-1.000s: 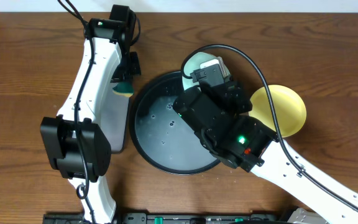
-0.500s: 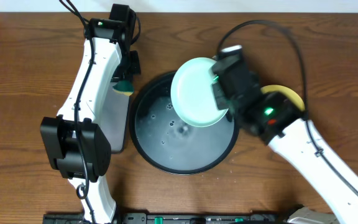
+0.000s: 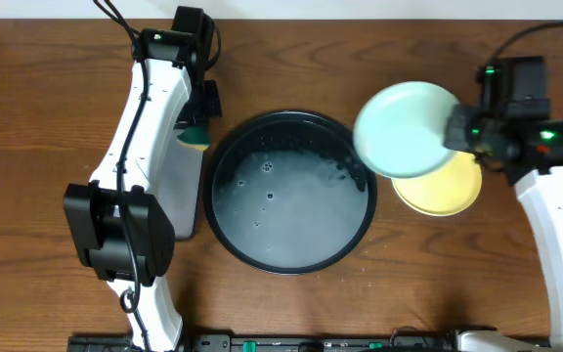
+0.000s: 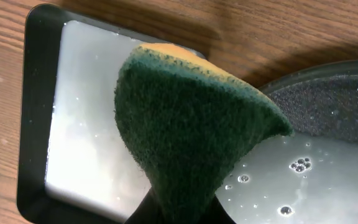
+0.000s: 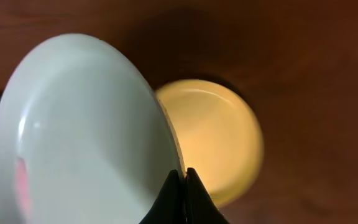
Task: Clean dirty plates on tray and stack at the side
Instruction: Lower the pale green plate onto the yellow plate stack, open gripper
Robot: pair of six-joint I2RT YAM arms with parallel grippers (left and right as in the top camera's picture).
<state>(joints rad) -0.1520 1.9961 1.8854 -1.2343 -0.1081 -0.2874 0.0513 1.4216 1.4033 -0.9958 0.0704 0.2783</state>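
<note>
My right gripper (image 3: pixel 457 130) (image 5: pixel 183 177) is shut on the rim of a pale mint plate (image 3: pixel 404 128) (image 5: pixel 86 137) and holds it in the air to the right of the round black tray (image 3: pixel 291 256), partly over the pale yellow plate (image 3: pixel 448 188) (image 5: pixel 219 137) that lies on the table. The tray holds soapy water and no plate. My left gripper (image 3: pixel 195 130) (image 4: pixel 182 208) is shut on a green and yellow sponge (image 4: pixel 185 124) (image 3: pixel 196 138) over the left edge of the tray. A second mint plate is not in view.
A dark grey rectangular tray (image 4: pixel 39 124) with pale water lies left of the round tray, under my left arm (image 3: pixel 150 108). The wooden table (image 3: pixel 47 117) runs round both trays.
My right arm swung the mint plate from over the round tray out to the right, to above the yellow plate. The left arm and sponge have not moved.
</note>
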